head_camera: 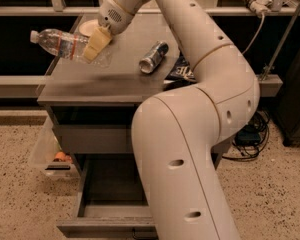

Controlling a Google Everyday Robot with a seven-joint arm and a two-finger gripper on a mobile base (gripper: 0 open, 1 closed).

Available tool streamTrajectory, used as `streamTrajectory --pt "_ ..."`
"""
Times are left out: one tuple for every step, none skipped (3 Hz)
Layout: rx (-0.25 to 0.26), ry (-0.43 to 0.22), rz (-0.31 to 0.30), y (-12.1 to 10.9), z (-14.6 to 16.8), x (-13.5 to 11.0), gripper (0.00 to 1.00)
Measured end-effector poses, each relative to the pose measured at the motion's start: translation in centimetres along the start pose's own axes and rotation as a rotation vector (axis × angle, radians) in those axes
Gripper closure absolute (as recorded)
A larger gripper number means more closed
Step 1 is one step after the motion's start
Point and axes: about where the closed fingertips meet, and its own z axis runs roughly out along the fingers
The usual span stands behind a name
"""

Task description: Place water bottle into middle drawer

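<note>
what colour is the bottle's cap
The cap is white, camera view; the end effector holds the bottle over the cabinet top's edge.

Cabinet top (105,81): a can (153,57) lies on its side near the middle, with a dark packet (182,73) just beside it, partly hidden. A white dish (89,27) sits at the far left corner, just behind the gripper (92,51). On the speckled floor (270,194), a clear bin (42,151) holds something orange (60,156); cables (247,140) lie at right.
</note>
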Motion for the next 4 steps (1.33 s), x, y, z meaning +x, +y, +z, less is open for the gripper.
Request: streamTrajectory --pt "-0.042 -0.038 0.058 1.2 -0.6 0.5 1.00" --pt "-0.079 -0.051 0.176 4.2 -1.9 1.7 1.00" --pt "-0.102 -0.083 0.300 9.2 -4.4 1.8 1.00" --pt "-0.116 -0.116 0.404 13.8 -5.3 2.6 1.00"
